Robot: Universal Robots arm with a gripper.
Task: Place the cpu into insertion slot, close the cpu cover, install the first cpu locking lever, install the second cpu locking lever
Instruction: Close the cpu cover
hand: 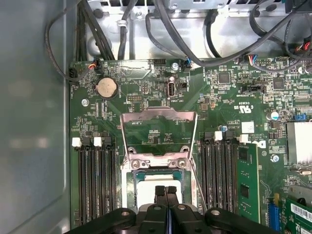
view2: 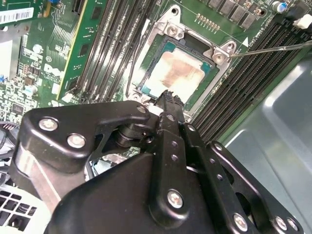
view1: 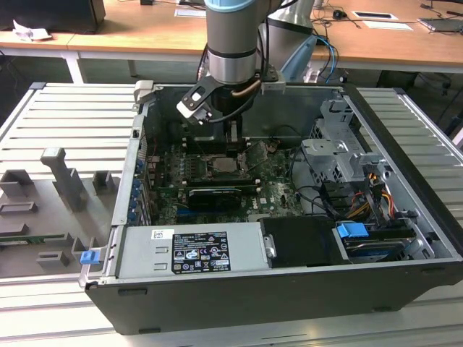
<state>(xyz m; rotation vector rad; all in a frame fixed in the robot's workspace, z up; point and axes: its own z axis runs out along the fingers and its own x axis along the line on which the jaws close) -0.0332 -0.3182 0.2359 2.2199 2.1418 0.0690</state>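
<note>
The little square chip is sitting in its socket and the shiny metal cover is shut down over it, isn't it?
Not quite. The cpu is sitting in the insertion slot, but the cpu cover is not shut. It is open, swung back off the chip, as the first wrist view shows.

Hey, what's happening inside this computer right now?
A robot arm reaches into an open PC case. Its gripper, fingers shut, sits at the edge of the cpu, which lies in the slot. The cover stands open, and one lever sticks out to the side.
</note>
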